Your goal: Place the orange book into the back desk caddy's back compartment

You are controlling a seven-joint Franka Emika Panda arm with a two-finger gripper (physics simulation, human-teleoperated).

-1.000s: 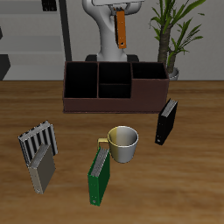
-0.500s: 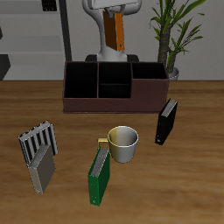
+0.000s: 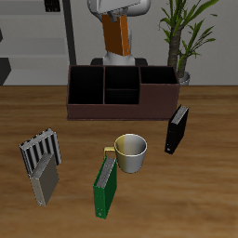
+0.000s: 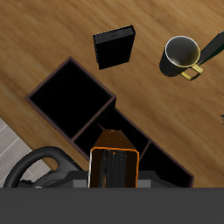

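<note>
- Orange book (image 3: 117, 35) hung clamped in the gripper (image 3: 116, 13), well above the back desk caddy (image 3: 121, 111) rim (open air between).
- Its cover looked plain, slightly tilted.

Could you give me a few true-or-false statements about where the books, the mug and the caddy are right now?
1. The orange book hangs in the air above the back desk caddy. True.
2. The orange book already sits in a compartment. False: the tool holds it up, clear of the caddy.
3. The green book stands beside the mug. True.
4. The black book lies inside the caddy. False: it stands on the table in front of it.
</note>
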